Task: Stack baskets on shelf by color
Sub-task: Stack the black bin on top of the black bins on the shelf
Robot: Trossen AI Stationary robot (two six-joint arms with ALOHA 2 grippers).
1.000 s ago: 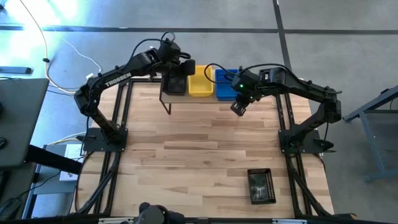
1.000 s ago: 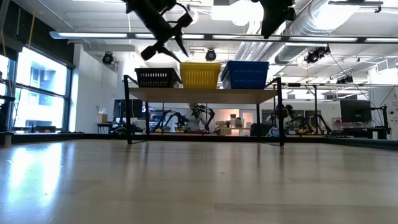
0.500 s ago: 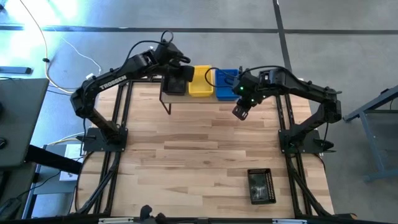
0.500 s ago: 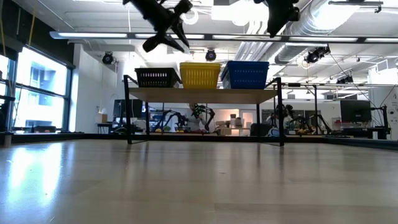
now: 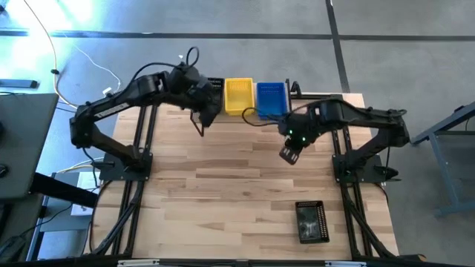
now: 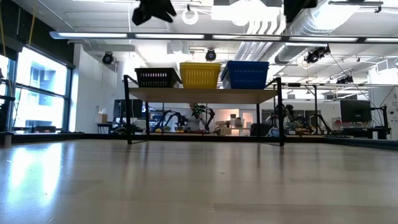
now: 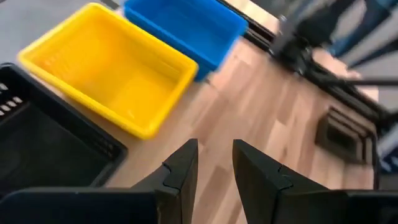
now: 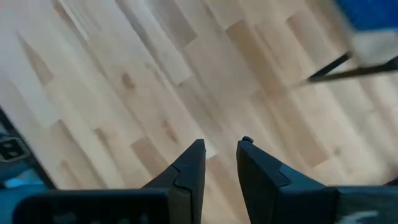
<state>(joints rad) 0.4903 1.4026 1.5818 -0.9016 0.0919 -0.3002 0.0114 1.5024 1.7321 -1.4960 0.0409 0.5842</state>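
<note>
On the shelf (image 6: 202, 95) stand a black basket stack (image 6: 157, 77), a taller yellow stack (image 6: 199, 74) and a blue stack (image 6: 245, 74), each resting on its base. Another black basket (image 5: 312, 221) lies flat on the table near its near right corner. My left gripper (image 5: 204, 111) hovers high by the shelf's left front; its fingers (image 7: 214, 168) are empty, a narrow gap between them, and its wrist view looks down on the black (image 7: 43, 149), yellow (image 7: 118, 74) and blue (image 7: 186, 28) baskets. My right gripper (image 5: 289, 153) hangs over bare table before the shelf's right end, fingers (image 8: 221, 162) slightly apart and empty.
The shelf stands at the table's far edge, its black legs (image 6: 129, 115) on the tabletop. Bare wooden tabletop (image 5: 223, 185) stretches from the shelf to the near edge, apart from the lone black basket. Both arm bases stand at the table's left and right sides.
My left gripper has drawn back from above the black stack toward the table's left and near side and has risen to the low view's top edge. My right gripper has moved from the shelf's right end toward the near edge. The baskets have stayed still.
</note>
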